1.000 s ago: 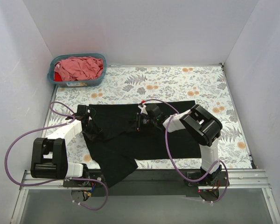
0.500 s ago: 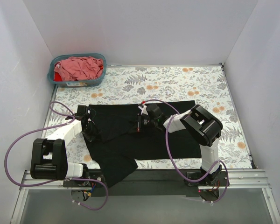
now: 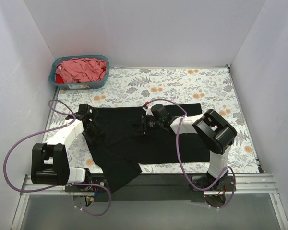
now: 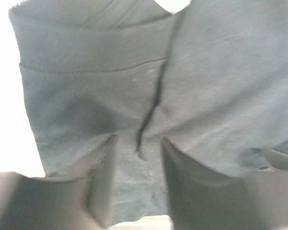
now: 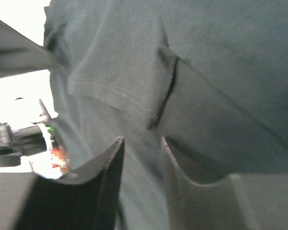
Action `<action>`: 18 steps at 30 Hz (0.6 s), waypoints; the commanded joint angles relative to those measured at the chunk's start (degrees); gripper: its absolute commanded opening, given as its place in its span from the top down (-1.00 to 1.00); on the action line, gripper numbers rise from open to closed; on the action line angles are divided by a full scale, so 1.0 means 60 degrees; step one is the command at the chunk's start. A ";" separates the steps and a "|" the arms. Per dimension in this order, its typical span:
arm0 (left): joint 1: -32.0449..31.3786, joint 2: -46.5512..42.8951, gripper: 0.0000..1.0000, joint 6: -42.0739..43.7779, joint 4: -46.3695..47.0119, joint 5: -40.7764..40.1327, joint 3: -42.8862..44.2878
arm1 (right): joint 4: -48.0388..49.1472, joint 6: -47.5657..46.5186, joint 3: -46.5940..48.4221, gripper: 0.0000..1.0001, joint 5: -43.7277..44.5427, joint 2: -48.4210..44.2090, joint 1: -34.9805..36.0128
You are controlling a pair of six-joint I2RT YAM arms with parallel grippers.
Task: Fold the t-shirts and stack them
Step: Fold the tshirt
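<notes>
While walls stand white, floral tabletop bears t-shirt.

Spread shirt laid on table, centre to near side, its near-left part carried past the near edge. Basket set at far-left corner, bundled shirts inside. Left gripper placed over the shirt's left part, right gripper over its middle.

Left arm and right arm: white tubular links are joined by boxy black joint housings. A purple cable is routed in loose loops from each base to the wrist. Left gripper and right gripper are fitted with flat, dark grey fingers
</notes>
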 commanded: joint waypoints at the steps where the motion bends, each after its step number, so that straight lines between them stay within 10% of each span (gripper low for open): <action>1: -0.0020 -0.0651 0.13 -0.0053 -0.0158 -0.0715 0.0941 | -0.2586 -0.2050 0.0818 0.09 0.1191 -0.1116 -0.0127; 18: -0.0269 0.3198 0.05 0.0942 0.2347 -0.1521 0.3768 | -0.5082 -0.4603 -0.0030 -0.08 0.3596 -0.3083 -0.5033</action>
